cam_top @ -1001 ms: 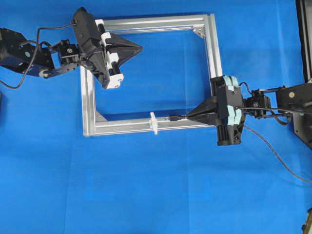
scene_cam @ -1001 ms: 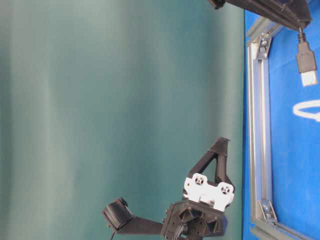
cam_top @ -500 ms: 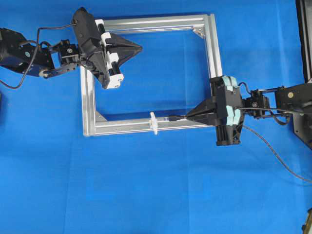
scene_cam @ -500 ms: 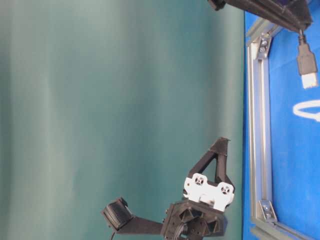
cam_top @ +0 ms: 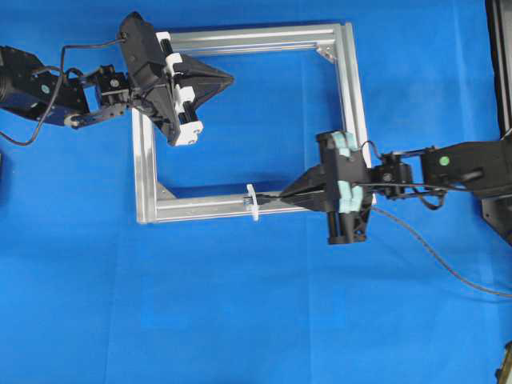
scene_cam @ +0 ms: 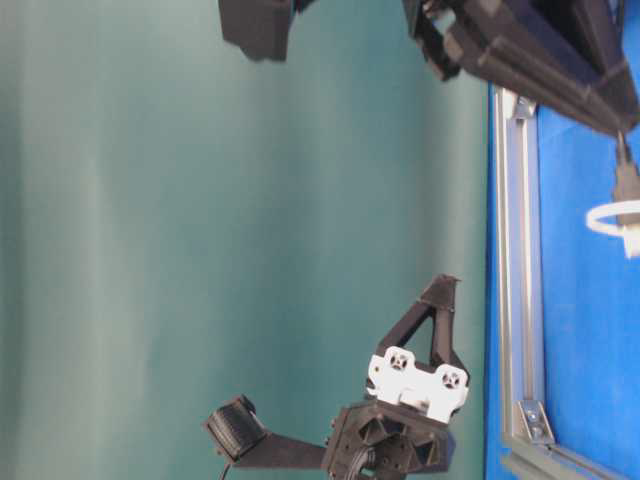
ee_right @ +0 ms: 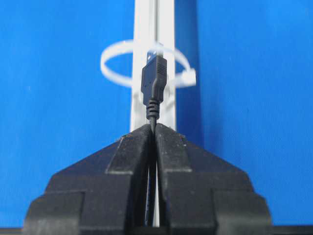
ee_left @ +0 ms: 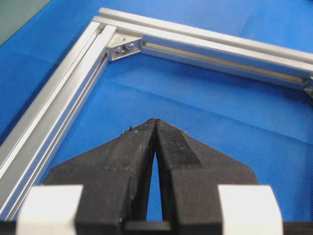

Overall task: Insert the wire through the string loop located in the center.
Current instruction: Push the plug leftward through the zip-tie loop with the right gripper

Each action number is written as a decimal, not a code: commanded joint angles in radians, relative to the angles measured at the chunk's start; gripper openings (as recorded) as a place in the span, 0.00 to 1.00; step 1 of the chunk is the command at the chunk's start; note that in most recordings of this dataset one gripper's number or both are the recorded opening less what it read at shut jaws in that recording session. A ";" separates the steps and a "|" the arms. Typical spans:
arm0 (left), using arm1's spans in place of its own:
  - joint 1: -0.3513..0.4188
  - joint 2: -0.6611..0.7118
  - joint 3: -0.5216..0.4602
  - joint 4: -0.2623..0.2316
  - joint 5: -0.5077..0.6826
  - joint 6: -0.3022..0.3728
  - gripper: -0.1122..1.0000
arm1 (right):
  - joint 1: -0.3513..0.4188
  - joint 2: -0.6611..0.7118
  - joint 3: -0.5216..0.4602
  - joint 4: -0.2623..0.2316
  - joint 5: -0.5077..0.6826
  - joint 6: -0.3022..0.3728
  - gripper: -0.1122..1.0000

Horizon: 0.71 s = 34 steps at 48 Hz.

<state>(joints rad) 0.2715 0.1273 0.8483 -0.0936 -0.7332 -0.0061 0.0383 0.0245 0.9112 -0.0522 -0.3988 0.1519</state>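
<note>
Overhead view: the right gripper (cam_top: 282, 194), closed on the wire (cam_top: 432, 254), reaches along the near bar of the silver frame (cam_top: 352, 88) toward the string loop (cam_top: 252, 202), while the left gripper (cam_top: 227, 78), fingers pressed together and holding nothing, hangs inside the frame's far left corner. Right wrist view: it shows the wire's plug (ee_right: 154, 81) projecting from the clamped fingers (ee_right: 134, 152) with its metallic tip at the loop's (ee_right: 117, 51) opening. Table-level view: the plug tip (scene_cam: 631, 238) sits at the white ring (scene_cam: 600, 215); whether it has passed fully through cannot be told.

Silver rectangular frame (cam_top: 350, 88) flat on blue cloth (cam_top: 240, 320); teal backdrop (scene_cam: 200, 200).
</note>
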 commanded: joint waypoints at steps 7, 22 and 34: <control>-0.002 -0.032 -0.008 0.003 -0.005 0.000 0.10 | 0.005 0.041 -0.083 -0.002 -0.015 -0.002 0.08; -0.002 -0.031 -0.008 0.003 -0.005 0.000 0.10 | 0.006 0.074 -0.112 -0.002 -0.040 -0.002 0.08; -0.002 -0.032 -0.009 0.003 -0.005 0.000 0.10 | 0.006 0.072 -0.109 -0.002 -0.040 -0.003 0.08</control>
<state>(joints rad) 0.2715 0.1273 0.8483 -0.0920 -0.7332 -0.0061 0.0430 0.1104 0.8161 -0.0522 -0.4280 0.1488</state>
